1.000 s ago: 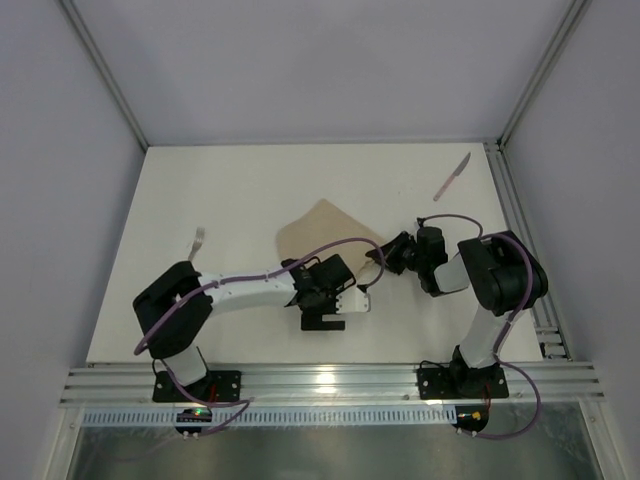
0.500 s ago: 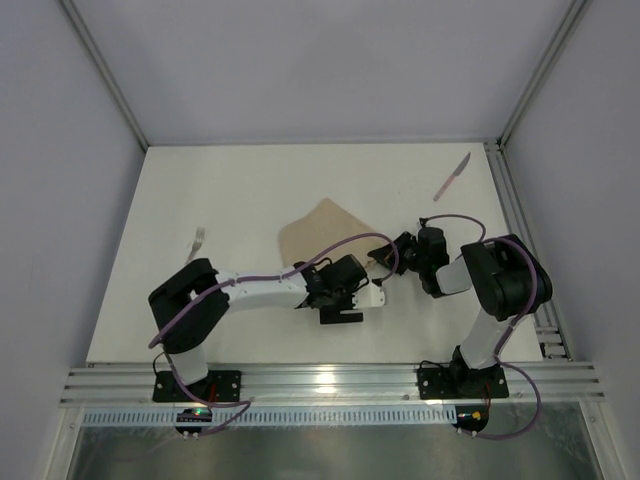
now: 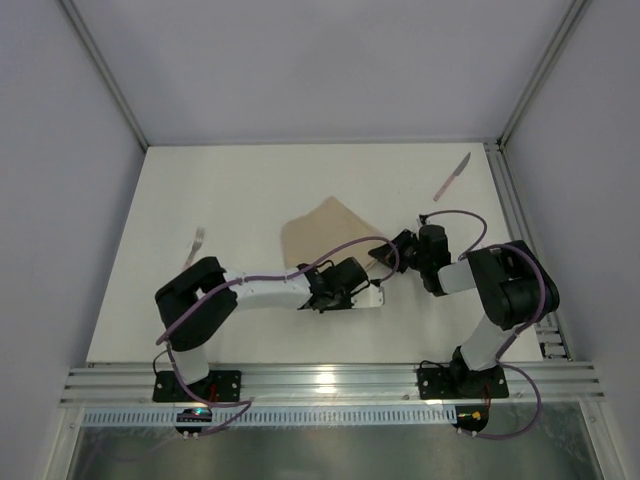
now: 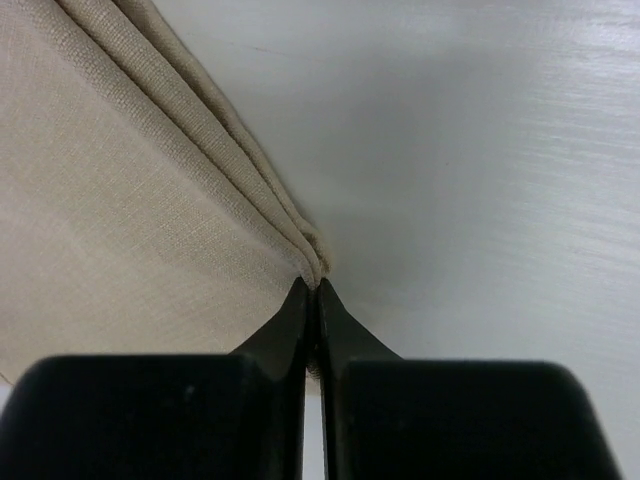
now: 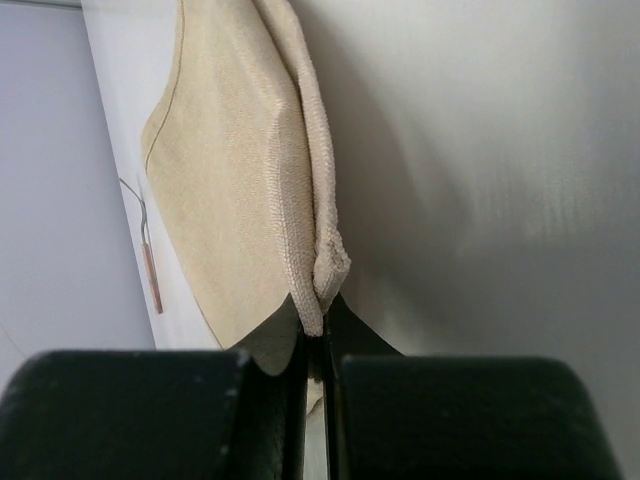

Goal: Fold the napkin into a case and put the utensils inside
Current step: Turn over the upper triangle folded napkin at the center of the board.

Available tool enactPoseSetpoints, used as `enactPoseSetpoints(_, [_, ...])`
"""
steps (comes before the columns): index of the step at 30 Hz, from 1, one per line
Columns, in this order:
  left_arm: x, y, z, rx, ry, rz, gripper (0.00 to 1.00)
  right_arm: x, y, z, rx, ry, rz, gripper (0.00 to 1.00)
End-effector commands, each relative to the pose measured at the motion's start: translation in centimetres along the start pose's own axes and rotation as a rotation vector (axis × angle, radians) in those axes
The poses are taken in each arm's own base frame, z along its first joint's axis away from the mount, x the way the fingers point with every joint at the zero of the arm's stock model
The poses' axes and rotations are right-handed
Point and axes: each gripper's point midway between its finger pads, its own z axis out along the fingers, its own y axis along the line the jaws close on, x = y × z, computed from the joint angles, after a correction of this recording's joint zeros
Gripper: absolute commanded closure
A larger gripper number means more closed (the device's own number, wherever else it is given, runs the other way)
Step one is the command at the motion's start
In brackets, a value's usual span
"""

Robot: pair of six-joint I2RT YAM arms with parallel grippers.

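early-to-mid stage, by my read: the napkin (image 3: 320, 230) lay mid table (image 3: 250, 180) as a layered, roughly triangular shape. doubled edges showed in both wrist views, but it wasn't yet a narrow case. the left claw (image 4: 312, 292) was closed, pinched on the cloth's folded edge right at a corner. the right claw (image 5: 315, 312) was closed too, nipping a rolled-over corner of the same cloth. in the top view the two claws sat close together at the napkin's near-right end. neither utensil was in: the knife (image 3: 452, 177) lay far back-right near the table edge, well apart from the cloth. the fork (image 3: 198, 240) lay off to the left, also well apart. so left to do, prob: finish the folds into a pouch, then fetch both pieces & slide them in. hard to tell: the near-right part of the napkin was hidden under the claws in the top view, and the wrist views cut off most of the cloth. couldn't count how many layers each claw had pinched, nor whether the gripped corners were lifted off the table or lying on it. the fork was thin & faint, tines barely readable.
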Motion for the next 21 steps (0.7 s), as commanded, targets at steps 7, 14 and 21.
enactPoseSetpoints(7, [2.0, 5.2, -4.8, -0.061, -0.003, -0.020, 1.00, -1.9, 7.4, -2.3, -0.114, -0.043, -0.168, 0.96])
enactPoseSetpoints(14, [2.8, 6.2, -12.6, -0.018, -0.053, 0.017, 1.00, -2.2, 13.3, -6.7, -0.185, -0.099, -0.262, 0.96])
enactPoseSetpoints(21, [2.7, 7.3, -18.8, -0.084, -0.113, -0.008, 1.00, -0.5, 15.9, -11.0, -0.230, -0.081, -0.192, 0.96])
